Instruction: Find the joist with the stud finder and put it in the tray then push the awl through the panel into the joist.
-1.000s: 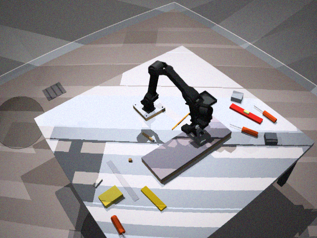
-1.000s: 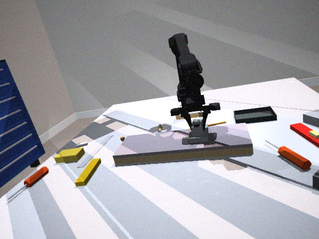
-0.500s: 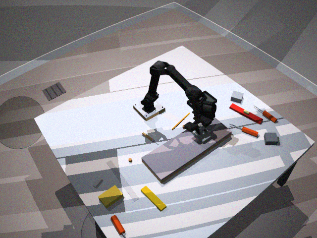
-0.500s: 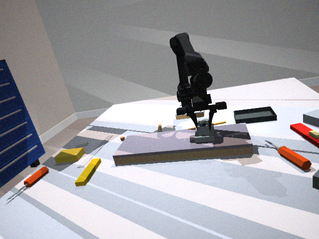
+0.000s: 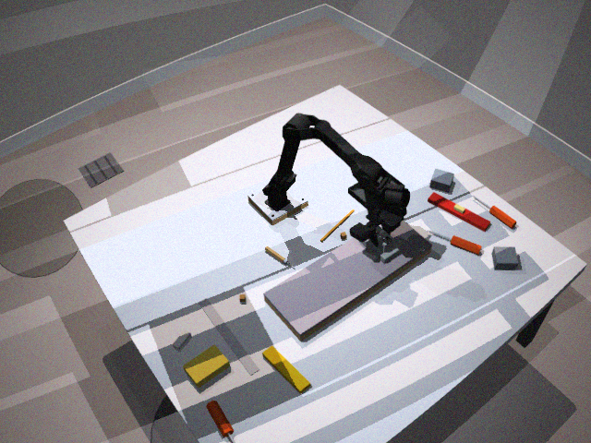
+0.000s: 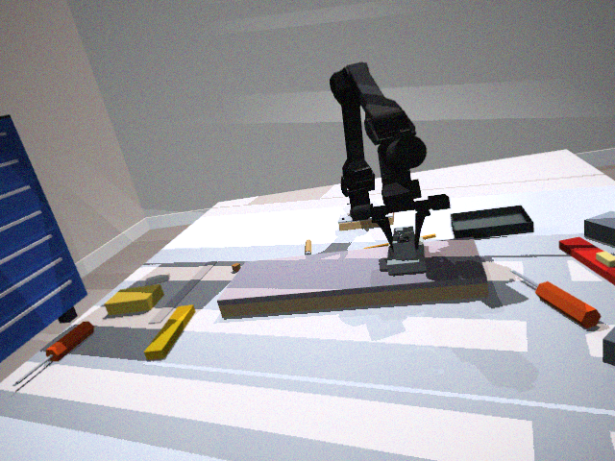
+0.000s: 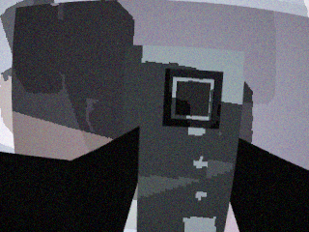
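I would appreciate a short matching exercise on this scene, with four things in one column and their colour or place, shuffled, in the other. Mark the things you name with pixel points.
1. stud finder [image 5: 387,253] [image 6: 405,255] [image 7: 188,155]
2. tray [image 5: 357,192] [image 6: 491,232]
3. spirit level [image 5: 470,217] [image 6: 586,252]
4. pencil [image 5: 336,225] [image 6: 429,236]

A. red
B. thin, orange-yellow
C. between the fingers
D. black, open-topped

1-C, 2-D, 3-A, 4-B

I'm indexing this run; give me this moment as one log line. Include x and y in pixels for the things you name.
gripper [image 5: 381,240] [image 6: 405,238]: shut on stud finder [image 5: 385,253] [image 6: 405,253] [image 7: 188,155] | stud finder: at floor panel's [image 5: 331,289] [image 6: 298,278] top | tray [image 6: 491,223]: no tool visible inside
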You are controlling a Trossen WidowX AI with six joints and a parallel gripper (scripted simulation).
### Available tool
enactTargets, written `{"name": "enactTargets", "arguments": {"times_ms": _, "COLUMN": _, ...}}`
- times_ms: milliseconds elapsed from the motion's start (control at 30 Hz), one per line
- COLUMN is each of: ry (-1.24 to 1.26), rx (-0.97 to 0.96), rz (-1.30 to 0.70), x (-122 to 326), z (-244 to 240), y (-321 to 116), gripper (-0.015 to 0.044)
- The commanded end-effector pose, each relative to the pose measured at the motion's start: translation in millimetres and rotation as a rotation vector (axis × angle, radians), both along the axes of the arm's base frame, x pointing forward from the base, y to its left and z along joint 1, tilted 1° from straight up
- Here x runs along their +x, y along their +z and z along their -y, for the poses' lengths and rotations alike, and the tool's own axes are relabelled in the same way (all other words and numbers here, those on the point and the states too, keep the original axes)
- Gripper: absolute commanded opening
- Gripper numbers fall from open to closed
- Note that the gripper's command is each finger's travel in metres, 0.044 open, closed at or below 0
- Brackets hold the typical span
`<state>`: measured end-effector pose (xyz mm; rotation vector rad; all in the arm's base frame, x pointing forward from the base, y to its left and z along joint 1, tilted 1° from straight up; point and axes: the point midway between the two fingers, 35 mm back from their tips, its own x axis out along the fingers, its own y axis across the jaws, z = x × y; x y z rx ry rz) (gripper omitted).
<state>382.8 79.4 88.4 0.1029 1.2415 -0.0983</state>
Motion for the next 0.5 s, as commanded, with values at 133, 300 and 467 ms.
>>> {"name": "enactTargets", "arguments": {"times_ms": 133, "ry": 0.001, "rx": 0.001, "rz": -0.001, "x": 1.7, "z": -13.1, "y": -0.2, "gripper": 0.0000}}
{"name": "enactTargets", "arguments": {"times_ms": 300, "ry": 0.001, "rx": 0.001, "rz": -0.001, "x": 2.7, "z": -20.8, "y": 0.1, "gripper": 0.0000}}
{"name": "enactTargets", "arguments": {"times_ms": 467, "ry": 0.001, "rx": 0.002, "rz": -0.001, "x": 3.7, "z": -28.4, "y": 0.3, "gripper": 0.0000}}
